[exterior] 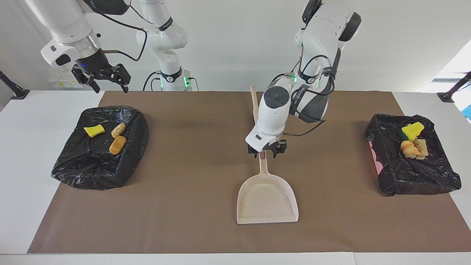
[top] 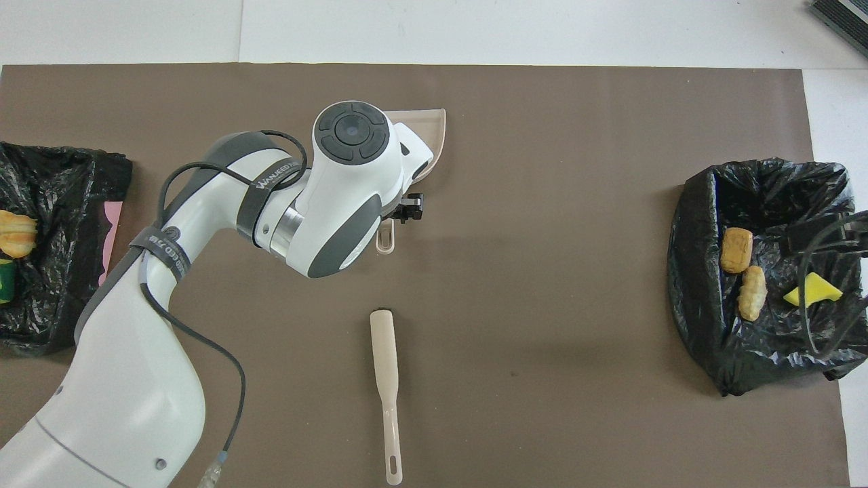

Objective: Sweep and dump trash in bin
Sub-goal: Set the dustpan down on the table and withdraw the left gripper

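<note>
Left tool [exterior: 268, 152] hangs low at mid-bench with its fingers spread above the dustpan's handle, not clamped on it and holding nothing. The pan lies flat, empty, its mouth toward the bench [exterior: 25, 173] edge farthest from the robots. The brush [top: 384, 366] lies flat between the pan and the robots' edge, its hanging-hole end toward the robots, touched by nothing. Right tool [exterior: 106, 80] waits wide open and empty, high over the bin at the right arm's end. All the trash [exterior: 94, 130] that shows sits inside the two black-bagged bins. The bin [exterior: 84, 173] at the right arm's end holds a yellow chunk and two tan lumps [exterior: 118, 140]. The other bin [exterior: 423, 180], at the left arm's end, holds a yellow chunk [exterior: 413, 130] and a cluster of pastry lumps [exterior: 414, 149], with something green just beside them. No piece shows on the open surface, so the sweeping looks done. The yellow chunks look spongy, light and springy, and would squash under a hard pinch. The pastry lumps look light but crumbly. Either kind is best taken gently across its middle, or simply pushed with the brush into the pan.
</note>
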`<state>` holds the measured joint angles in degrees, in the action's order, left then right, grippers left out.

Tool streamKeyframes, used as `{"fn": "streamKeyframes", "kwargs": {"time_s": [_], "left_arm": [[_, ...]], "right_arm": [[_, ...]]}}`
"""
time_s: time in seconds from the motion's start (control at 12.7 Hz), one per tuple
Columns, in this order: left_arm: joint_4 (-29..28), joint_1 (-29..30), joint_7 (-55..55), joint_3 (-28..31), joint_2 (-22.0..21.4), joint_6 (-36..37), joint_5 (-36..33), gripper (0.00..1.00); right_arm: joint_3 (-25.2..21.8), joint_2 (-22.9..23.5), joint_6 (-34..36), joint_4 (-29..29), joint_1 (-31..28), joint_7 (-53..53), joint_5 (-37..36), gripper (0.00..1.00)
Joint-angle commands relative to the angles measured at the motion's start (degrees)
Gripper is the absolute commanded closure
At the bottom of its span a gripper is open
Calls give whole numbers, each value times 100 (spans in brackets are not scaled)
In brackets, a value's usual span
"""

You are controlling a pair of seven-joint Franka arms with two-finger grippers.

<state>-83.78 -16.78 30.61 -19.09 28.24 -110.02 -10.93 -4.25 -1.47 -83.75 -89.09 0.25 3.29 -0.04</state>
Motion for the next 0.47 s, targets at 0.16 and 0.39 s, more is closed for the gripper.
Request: {"fn": "streamKeyframes", "kwargs": {"time_s": [0.16, 0.39], "left_arm": [[-1349, 149, -1651, 712, -1800, 209, 142, 0], [-1659, 167, -3170, 1599, -2725, 619, 750, 0]], "right_arm": [[38, -46, -54, -21, -16, -83, 48, 0], [38, -46, -54, -21, -8, -83, 56, 0]]}}
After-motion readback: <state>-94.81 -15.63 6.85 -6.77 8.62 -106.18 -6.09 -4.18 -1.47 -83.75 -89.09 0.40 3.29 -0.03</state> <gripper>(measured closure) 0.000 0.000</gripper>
